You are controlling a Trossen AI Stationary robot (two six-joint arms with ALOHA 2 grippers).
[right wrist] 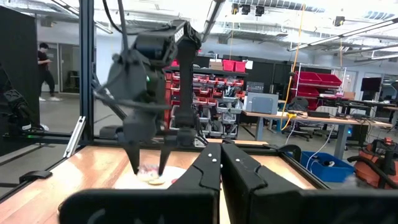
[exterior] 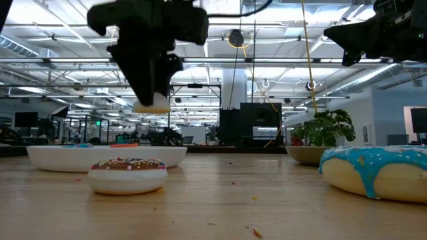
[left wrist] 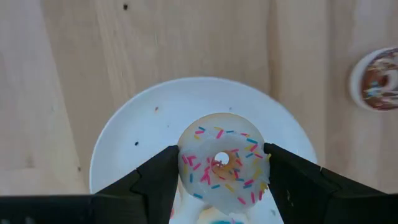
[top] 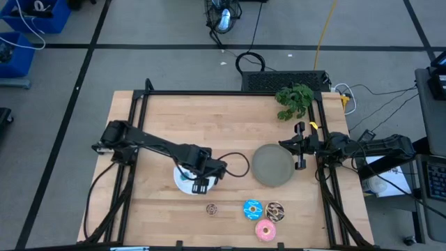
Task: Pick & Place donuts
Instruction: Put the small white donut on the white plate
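Claw [left wrist: 221, 180] of the left arm, partly open, grips a pink-white sprinkled donut [left wrist: 222, 167] by its sides just above a white plate [left wrist: 137, 134] on the wooden desk [top: 209, 125], while the right claw [top: 301, 146], closed and empty, waits beside a grey plate [top: 272, 166], with four other donuts [top: 265, 215] lying near the desk's front edge.

A workshop-like lab: red parts bins [right wrist: 214, 84] on shelving, workbenches [right wrist: 298, 118], exposed ceiling trusses [exterior: 267, 63].
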